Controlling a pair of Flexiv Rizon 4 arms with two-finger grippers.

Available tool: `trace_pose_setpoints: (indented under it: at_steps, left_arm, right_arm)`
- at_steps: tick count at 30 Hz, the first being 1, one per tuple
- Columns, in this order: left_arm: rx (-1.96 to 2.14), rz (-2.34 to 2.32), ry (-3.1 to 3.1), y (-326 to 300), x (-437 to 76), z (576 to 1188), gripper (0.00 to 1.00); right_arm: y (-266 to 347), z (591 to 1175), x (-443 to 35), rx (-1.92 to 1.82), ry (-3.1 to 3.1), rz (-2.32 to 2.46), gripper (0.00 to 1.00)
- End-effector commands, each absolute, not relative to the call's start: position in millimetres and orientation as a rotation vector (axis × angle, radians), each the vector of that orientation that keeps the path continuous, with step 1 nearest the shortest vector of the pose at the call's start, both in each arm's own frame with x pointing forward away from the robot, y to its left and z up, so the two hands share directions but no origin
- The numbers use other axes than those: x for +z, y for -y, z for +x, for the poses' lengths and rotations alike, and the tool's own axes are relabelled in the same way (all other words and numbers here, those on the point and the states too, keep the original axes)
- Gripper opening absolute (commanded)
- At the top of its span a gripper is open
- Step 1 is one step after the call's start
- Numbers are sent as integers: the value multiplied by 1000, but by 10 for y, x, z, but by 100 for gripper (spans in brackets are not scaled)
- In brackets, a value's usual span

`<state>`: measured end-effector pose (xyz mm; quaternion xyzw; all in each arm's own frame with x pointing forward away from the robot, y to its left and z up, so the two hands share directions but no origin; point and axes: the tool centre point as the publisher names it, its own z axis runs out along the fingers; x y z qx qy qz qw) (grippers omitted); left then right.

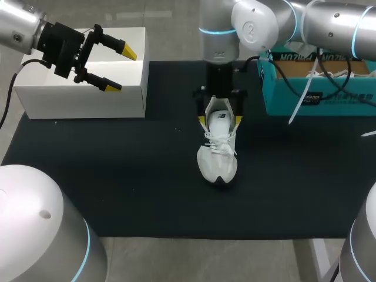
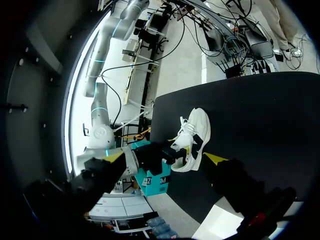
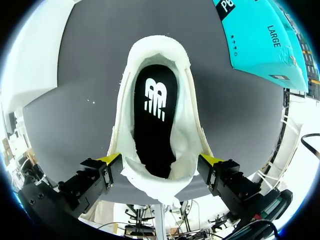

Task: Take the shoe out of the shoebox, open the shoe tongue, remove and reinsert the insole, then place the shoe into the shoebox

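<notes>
Your white shoe [image 1: 217, 155] stands on its sole mid-mat [image 1: 117, 176], toe at 6 o'clock, laces loose. Its black insole [image 3: 152, 125] is seated inside. Right gripper [image 1: 220, 122] is clamped on the collar, one finger on each side. The teal shoebox [image 1: 276, 100] is at 2 o'clock from the shoe. Left gripper [image 1: 120, 69] has its fingers apart over the white box [image 1: 82, 100] at 10 o'clock.

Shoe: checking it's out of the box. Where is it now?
In the head view the shoe stands mid-table on the black mat, heel held by the right gripper, left of the teal shoebox.
</notes>
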<state>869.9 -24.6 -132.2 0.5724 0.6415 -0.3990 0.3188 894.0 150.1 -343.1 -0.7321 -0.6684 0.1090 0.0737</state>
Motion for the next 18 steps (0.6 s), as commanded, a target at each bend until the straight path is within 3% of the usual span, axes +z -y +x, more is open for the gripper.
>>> trace_pose_setpoints:
  at_steps: [1, 15, 16, 17, 18]
  left_arm:
    - [-1049, 1509, -1688, 245, -1320, 8705, 100]
    - [-1049, 1509, -1688, 245, -1320, 8705, 100]
    - [-1049, 1509, -1688, 245, -1320, 8705, 100]
    - [-1049, 1509, -1688, 245, -1320, 8705, 100]
    - [-1049, 1509, -1688, 245, -1320, 8705, 100]
  right_arm:
    - [-1487, 8848, -3410, 334, 2000, -2207, 100]
    - [-1509, 8683, -3195, 298, 2007, -2255, 100]
    - [-1504, 8686, -3195, 285, 2007, -2265, 76]
    - [-1501, 8692, -3192, 280, 2008, -2265, 40]
    - [-1502, 8699, -3194, 273, 2011, -2265, 20]
